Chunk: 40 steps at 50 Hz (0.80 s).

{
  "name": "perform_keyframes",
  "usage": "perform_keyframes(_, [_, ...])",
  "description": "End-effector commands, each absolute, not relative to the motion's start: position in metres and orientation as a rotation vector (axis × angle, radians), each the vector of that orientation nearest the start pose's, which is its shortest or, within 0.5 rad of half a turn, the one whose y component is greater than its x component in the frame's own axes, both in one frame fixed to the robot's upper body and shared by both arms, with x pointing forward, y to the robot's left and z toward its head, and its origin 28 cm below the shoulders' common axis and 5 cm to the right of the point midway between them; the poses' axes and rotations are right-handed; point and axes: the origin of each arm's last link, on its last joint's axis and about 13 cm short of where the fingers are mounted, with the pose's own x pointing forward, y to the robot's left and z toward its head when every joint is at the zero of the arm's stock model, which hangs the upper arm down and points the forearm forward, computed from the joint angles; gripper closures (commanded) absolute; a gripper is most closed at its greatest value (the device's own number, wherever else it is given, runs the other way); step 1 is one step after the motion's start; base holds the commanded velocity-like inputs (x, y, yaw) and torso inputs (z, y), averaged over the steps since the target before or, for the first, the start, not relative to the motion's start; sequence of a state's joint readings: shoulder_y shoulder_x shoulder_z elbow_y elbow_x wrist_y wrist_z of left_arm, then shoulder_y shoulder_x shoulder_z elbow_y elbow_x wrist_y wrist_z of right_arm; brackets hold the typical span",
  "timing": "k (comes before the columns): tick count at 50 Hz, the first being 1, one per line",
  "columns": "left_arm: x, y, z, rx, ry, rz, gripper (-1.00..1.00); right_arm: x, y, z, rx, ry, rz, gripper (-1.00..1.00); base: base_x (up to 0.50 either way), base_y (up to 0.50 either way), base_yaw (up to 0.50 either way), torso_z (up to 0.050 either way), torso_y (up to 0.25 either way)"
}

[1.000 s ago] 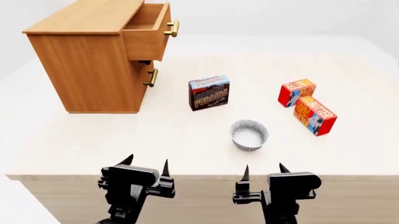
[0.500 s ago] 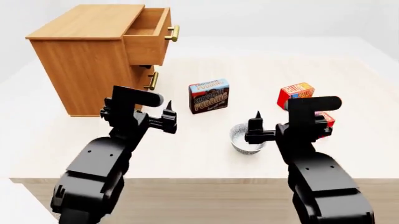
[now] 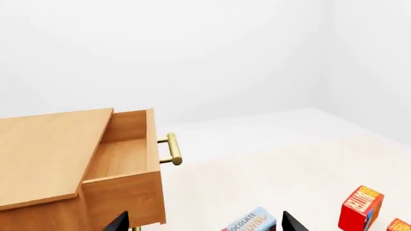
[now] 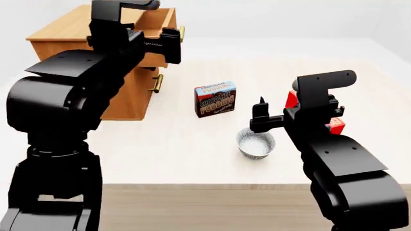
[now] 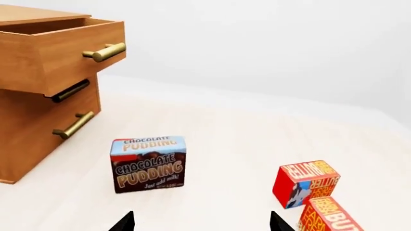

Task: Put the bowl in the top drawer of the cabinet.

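Observation:
The speckled white bowl (image 4: 255, 143) stands upright on the table, in front of the pudding box. My right gripper (image 4: 273, 115) hovers just above and to the right of it, open and empty; the bowl is out of the right wrist view, where the open fingertips (image 5: 123, 222) frame bare table. The cabinet (image 4: 61, 26) stands at the far left with its top drawer (image 4: 160, 19) pulled out. Raised in front of that drawer, my left gripper (image 4: 168, 44) is open too. The left wrist view looks into the empty top drawer (image 3: 122, 159) past the left gripper (image 3: 205, 224).
A chocolate pudding box (image 4: 215, 98) stands upright mid-table. Two red butter boxes (image 5: 305, 184) lie to the right, partly hidden behind my right arm in the head view. The lower drawer's brass handle (image 5: 74, 125) shows below the open drawer. The table's front edge (image 4: 192, 185) is near.
Both arms rose from the table's front edge. The left gripper climbed up in front of the open top drawer. The right gripper moved forward over the bowl. The bowl stayed put.

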State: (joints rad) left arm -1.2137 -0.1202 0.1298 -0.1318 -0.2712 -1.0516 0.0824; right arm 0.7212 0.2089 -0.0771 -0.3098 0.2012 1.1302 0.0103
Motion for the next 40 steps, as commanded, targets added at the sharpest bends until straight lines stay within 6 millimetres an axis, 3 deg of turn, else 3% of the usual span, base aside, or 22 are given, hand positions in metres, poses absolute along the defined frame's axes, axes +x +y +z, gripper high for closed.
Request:
perform_keyframes(1, [0.355,0.205,0.345,0.022,0.001,-0.258,-1.00,0.298,-0.120,0.194,-0.109,0.109,0.148,-1.00,0.08,0.00,0.00,0.004,0.000])
perform_keyframes(8, [0.353,0.207,0.354,-0.013,0.037,-0.352,-1.00,0.294,-0.115,0.187,-0.135,0.104,0.199,-1.00,0.45,0.17,0.00,0.000,0.000])
perform_keyframes(22, [0.371,0.211,0.335,-0.054,0.140,-0.363,-1.00,0.298,-0.117,0.182,-0.087,0.107,0.211,-1.00,0.50,0.15,0.00,0.000,0.000])
perform_keyframes(40, [0.378,0.214,0.332,-0.055,0.178,-0.312,-1.00,0.296,-0.121,0.183,-0.069,0.098,0.220,-1.00,0.38,-0.42,0.00,0.000,0.001])
